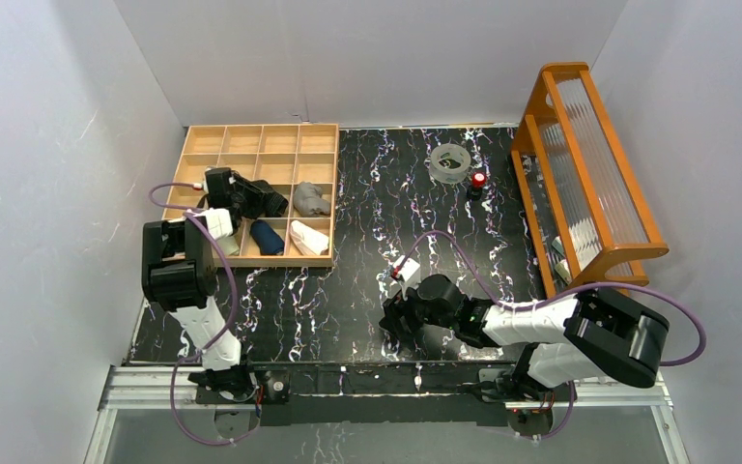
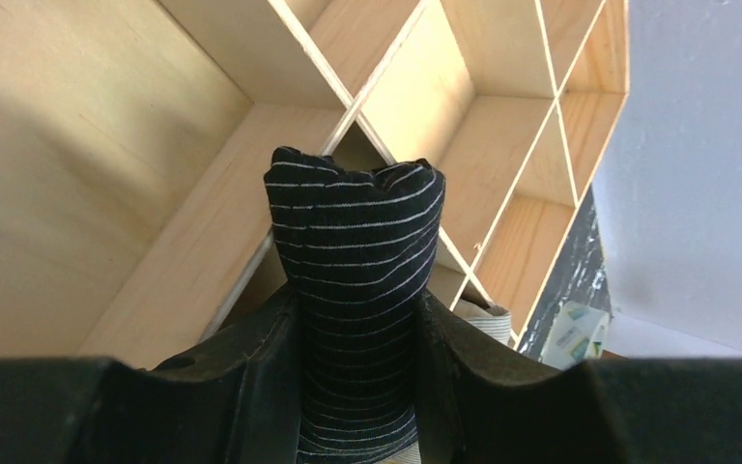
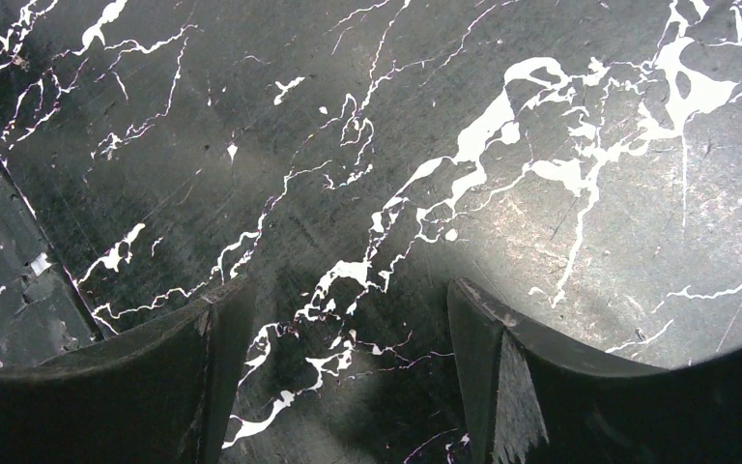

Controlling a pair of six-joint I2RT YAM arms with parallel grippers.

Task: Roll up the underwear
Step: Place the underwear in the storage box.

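Black, pale-striped underwear (image 2: pixel 353 222), rolled, was pinched between the partly closed fingers of the left gripper (image 2: pixel 356 302), above the wooden compartment tray (image 2: pixel 106 145) at the far left. The right gripper (image 3: pixel 343 290), jaws spread wide and empty, hovered over the marbled table (image 3: pixel 560 174) at the near right.
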